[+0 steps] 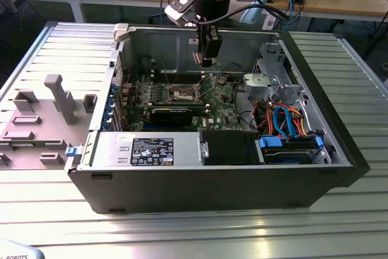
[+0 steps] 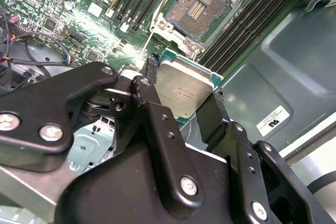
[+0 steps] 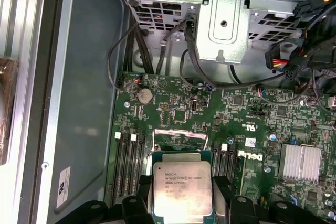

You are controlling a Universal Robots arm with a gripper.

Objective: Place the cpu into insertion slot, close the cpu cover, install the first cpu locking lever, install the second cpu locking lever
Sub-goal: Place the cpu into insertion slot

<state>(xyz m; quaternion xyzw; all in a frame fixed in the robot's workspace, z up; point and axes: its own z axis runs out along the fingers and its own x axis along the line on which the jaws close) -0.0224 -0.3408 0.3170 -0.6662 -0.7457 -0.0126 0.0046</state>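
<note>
One end effector [image 1: 206, 60], vertical (with cpu [image 3: 182, 190])

The cpu [image 2: 185, 92], a flat square chip with a silvery-grey metal top on a green base, is clamped by two opposite edges between the jaws of the gripper [image 2: 184, 85], held up off the green board. The insertion slot [image 2: 198, 8], a dark square socket with a thin silver rim, lies bare near it. The thin silver cpu cover [image 3: 179, 132] is not down over the socket.
</note>
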